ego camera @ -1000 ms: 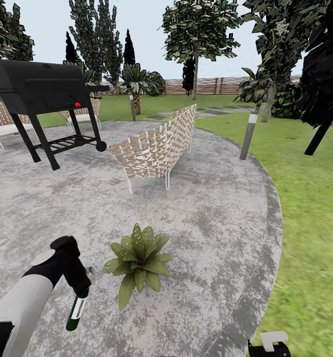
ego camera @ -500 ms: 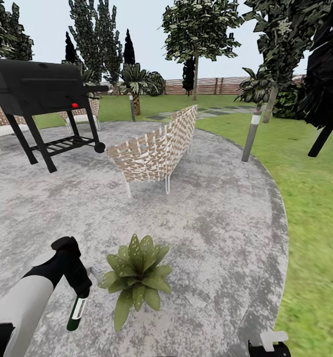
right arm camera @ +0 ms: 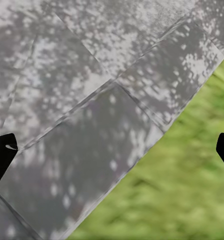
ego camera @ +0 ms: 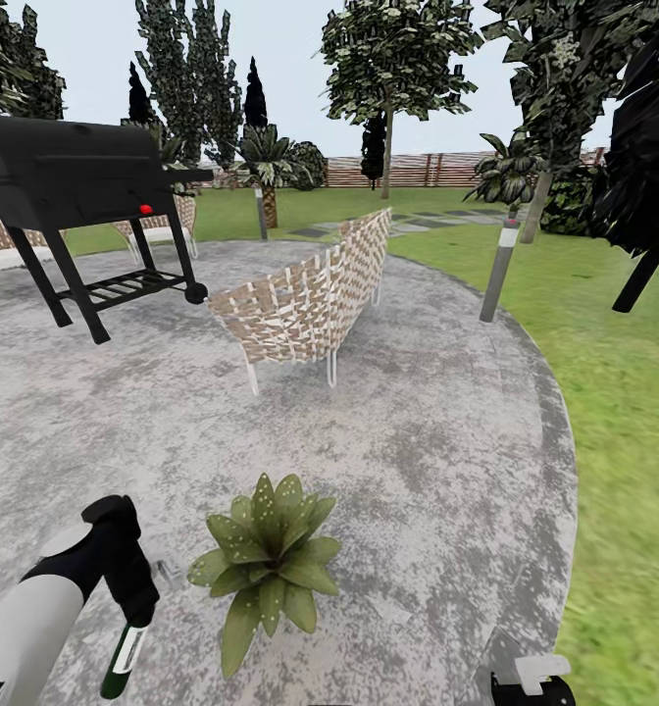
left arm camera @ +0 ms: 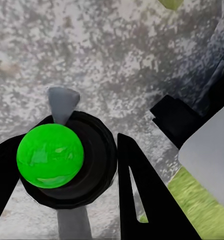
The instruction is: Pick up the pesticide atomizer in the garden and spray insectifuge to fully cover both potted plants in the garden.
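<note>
A: What is the left gripper [ego camera: 131, 610] doing, low in the left corner of the head view?

B: It is clamped on the pesticide atomizer [ego camera: 123, 659], which hangs below the fingers with its dark green body and white label pointing down and slightly left. In the left wrist view the bottle [left arm camera: 67, 167] sits between the black fingers [left arm camera: 142, 195], seen end-on as a dark round body with a bright green disc on it and a grey nozzle poking out

A: Why hold it there?

B: My guess is that it is being carried low so the nozzle can be brought to the potted plant [ego camera: 268, 566], the pale green rosette just to the right of the gripper in the lower middle of the head view, resting on the round paving [ego camera: 428, 461]. I see no spray

A: And the right gripper?

B: Its black fingertips [right arm camera: 2, 155] show at opposite edges of the right wrist view, spread wide with nothing between them, over paving and lawn [right arm camera: 177, 200]

A: Farther out?

B: A woven chair [ego camera: 305, 304] stands mid-frame, a black grill [ego camera: 75, 186] upper left, a grey post lamp [ego camera: 499, 270] at the paving's right edge, and the wooden fence [ego camera: 408, 170] far back. I can pick out just one rosette here
</note>
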`<state>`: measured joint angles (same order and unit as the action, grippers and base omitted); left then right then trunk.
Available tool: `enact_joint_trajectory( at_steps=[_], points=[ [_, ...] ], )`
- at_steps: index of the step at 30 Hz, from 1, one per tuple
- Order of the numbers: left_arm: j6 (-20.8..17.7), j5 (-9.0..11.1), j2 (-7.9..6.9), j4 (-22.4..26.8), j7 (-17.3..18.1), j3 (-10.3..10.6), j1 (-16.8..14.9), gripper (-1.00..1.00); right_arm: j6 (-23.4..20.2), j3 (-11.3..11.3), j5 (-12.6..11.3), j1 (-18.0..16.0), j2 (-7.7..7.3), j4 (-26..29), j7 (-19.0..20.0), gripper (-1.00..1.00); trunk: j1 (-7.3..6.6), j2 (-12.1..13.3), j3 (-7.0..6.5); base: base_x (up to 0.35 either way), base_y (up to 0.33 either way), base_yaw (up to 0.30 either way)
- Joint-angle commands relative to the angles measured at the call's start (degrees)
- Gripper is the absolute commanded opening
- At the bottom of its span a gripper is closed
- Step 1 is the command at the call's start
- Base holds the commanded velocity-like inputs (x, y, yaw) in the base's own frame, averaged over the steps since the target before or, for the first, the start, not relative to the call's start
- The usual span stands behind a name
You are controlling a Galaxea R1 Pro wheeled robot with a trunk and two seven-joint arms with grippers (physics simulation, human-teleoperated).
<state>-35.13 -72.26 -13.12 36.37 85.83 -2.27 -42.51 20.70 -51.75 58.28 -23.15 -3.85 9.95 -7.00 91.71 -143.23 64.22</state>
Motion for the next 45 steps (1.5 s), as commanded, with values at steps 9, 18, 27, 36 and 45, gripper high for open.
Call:
enact_joint_trajectory(
  at_steps=[9, 18, 27, 36, 45],
  points=[
    [-0.9, -0.2, 1.3, 1.6, 0.4, 0.0, 0.2, -1.0, 0.2, -0.4, 0.6, -0.1, -0.01, -0.1, -0.3, 1.0, -0.01, 0.0, 0.05, 0.0, 0.0, 0.0],
    [-0.5, -0.6, -2.32, 1.1, 0.2, -0.4, 0.9, -1.0, 0.2, -0.4, 0.6, -0.1, -0.01, -0.1, -0.3, 1.0, -0.01, 0.0, 0.05, 0.0, 0.0, 0.0],
    [-0.5, -0.6, 2.46, 1.9, -1.1, 0.1, 1.3, -1.0, 0.2, -0.4, 0.7, -0.1, 0.03, -0.1, -0.3, 1.0, -0.01, 0.0, 0.05, 0.0, 0.0, 0.0],
    [-0.6, -0.9, 1.93, 2.0, -0.3, 0.2, 0.9, -1.0, 0.2, -0.4, 0.8, -0.1, -0.01, -0.1, -0.3, 1.0, -0.01, 0.0, 0.05, 0.0, 0.0, 0.0],
    [-1.1, -5.4, 2.07, 2.4, 4.2, 0.2, -2.4, -1.0, 0.2, -0.4, 0.6, -0.1, -0.01, -0.1, -0.3, 1.0, -0.01, 0.0, 0.05, 0.0, -0.031, 0.0]
  ],
)
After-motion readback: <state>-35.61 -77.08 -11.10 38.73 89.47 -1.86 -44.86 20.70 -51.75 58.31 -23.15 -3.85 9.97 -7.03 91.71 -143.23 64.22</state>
